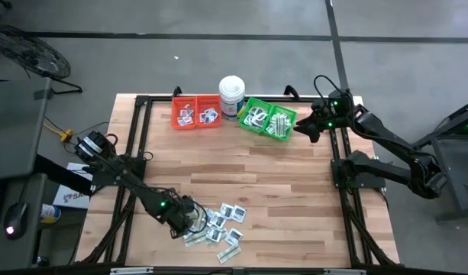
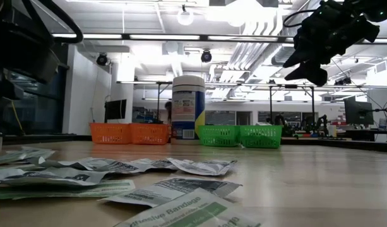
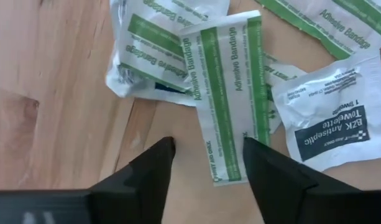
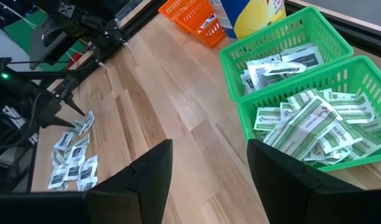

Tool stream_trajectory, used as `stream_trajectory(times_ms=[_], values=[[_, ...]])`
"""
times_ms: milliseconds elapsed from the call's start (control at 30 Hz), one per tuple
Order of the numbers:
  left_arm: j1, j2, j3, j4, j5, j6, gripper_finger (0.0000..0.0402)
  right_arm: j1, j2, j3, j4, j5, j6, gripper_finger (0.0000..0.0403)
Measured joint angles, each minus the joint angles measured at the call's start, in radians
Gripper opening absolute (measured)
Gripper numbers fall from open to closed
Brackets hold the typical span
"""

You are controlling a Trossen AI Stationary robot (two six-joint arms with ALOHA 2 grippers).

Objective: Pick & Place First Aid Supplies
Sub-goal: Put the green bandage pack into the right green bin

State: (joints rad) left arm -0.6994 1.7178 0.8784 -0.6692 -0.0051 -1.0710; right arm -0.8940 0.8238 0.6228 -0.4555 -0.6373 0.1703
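So the loose pile of small flat first aid packets [image 1: 217,224] sits on the near part of the light wooden plank desk [image 1: 241,172], a mix of square white wipe sachets with dark print and longer green-and-white adhesive bandage strips. From the left wrist view we get one green-striped bandage strip [image 3: 226,93] lying right in front of the fingers, its end between the two tips, overlapping other packets, with a white towelette sachet [image 3: 330,121] just beside it.

The left hand [image 1: 186,221] is down low at the left edge of that pile. Its jaws stand wide and we don't see anything pinched in them; the strip lies flat on the wood.

Further out, at the far side of the desk, there's a red plastic mesh bin with two compartments [image 1: 195,111], each with a few packets inside, then a tall white round tub with a blue label [image 1: 232,95], then a green plastic mesh bin [image 1: 268,118], also two compartments: white sachets in one, bandage strips heaped in the other.

The right hand [image 1: 310,128] hangs in the air just beside the green bin, jaws wide, empty.
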Motion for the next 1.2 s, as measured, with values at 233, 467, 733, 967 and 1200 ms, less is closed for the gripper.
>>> stream_trajectory(times_ms=[233,467,733,967,1200], values=[[0.0,0.004,-0.001,0.0,0.024,-0.015,0.0102,0.0,0.0,0.0,-0.026,0.0,-0.022,0.0201],[0.001,0.004,-0.001,0.005,0.069,-0.018,0.002,0.0,0.0,0.0,-0.028,-0.002,-0.022,0.0201],[-0.001,0.011,0.032,-0.037,0.068,-0.017,0.0002,0.0,0.0,0.0,-0.028,-0.022,-0.022,0.0201],[-0.003,0.021,0.163,-0.263,-0.005,0.02,0.0,0.0,0.0,0.0,-0.027,-0.133,-0.028,0.0201],[0.051,0.017,0.364,-0.406,-0.22,0.058,0.0,0.009,0.0,0.0,-0.013,-0.187,-0.032,0.0201]])
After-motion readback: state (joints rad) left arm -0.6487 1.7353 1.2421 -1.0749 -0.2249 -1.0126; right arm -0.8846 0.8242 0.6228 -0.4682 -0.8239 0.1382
